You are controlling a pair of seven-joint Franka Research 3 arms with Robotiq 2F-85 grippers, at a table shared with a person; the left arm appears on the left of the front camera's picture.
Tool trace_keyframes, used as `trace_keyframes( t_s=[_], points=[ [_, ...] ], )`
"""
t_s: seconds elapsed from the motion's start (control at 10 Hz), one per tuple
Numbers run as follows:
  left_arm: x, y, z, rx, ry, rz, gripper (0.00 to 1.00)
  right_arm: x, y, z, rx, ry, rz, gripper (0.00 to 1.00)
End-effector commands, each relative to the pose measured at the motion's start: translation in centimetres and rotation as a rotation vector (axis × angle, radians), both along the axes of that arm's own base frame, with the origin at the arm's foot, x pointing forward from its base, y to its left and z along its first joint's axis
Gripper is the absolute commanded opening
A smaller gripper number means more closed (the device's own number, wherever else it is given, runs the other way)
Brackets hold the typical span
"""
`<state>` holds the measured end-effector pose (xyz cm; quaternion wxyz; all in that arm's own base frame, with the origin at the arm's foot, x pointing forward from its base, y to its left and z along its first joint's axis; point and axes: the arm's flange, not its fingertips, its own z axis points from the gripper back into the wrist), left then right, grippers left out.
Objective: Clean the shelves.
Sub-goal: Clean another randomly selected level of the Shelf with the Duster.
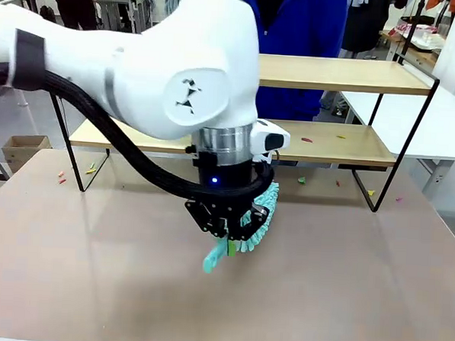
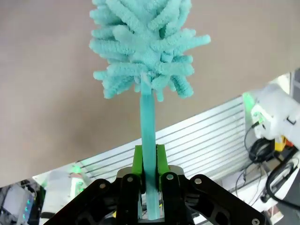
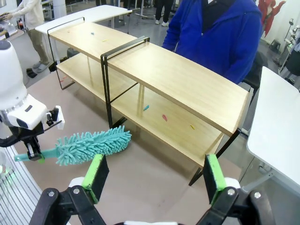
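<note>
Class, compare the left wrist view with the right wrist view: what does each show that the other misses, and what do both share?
Left wrist view: a close look at the left gripper, with its green pads clamped on the handle of the teal duster.
Right wrist view: the shelves with small coloured scraps on the lower board, a person in blue behind them, and the right gripper open.
Both: the left gripper holding the teal duster, and the brown tabletop.

The left arm [image 1: 179,69] hides the middle of the shelves [image 1: 347,74]
</note>
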<state>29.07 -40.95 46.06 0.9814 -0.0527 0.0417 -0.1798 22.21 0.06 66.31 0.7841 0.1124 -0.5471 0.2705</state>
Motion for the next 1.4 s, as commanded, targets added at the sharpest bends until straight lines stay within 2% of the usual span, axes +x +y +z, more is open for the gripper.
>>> trace_keyframes(
  t_s=[0.0, 0.1, 0.2, 0.4, 0.5, 0.9, 1.1, 1.3],
  points=[
    [1.7, -2.3, -0.1, -0.004, -0.066, 0.12, 0.13, 0.0, -0.1, 0.1, 0.002, 0.002, -0.003, 1.0],
    [2.5, -2.7, -0.4, -0.035, -0.057, 0.173, 0.13, 0.0, -0.1, 0.1, 0.002, 0.002, -0.003, 1.0],
    [3.8, -3.1, -0.6, -0.053, -0.067, 0.235, 0.0, 0.0, -0.1, 0.1, 0.002, 0.002, -0.003, 1.0],
    [5.5, -3.9, -1.1, -0.045, -0.095, 0.37, 0.0, 0.0, -0.1, 0.1, 0.002, 0.002, -0.003, 1.0],
    [6.9, -4.5, -1.9, -0.032, -0.09, 0.379, 0.0, 0.0, -0.1, 0.1, 0.002, 0.002, -0.003, 1.0],
    [11.1, -6.4, -6.0, -0.039, -0.168, 0.272, 0.0, 0.0, -0.1, 0.1, 0.002, 0.002, -0.003, 1.0],
    [11.7, -7.2, -7.3, -0.046, -0.173, 0.229, 0.0, 0.0, -0.1, 0.1, 0.002, 0.002, -0.003, 1.0],
    [11.9, -8.2, -7.8, -0.126, -0.173, 0.202, 0.0, 0.0, -0.1, 0.1, 0.002, 0.002, -0.003, 1.0]
  ],
)
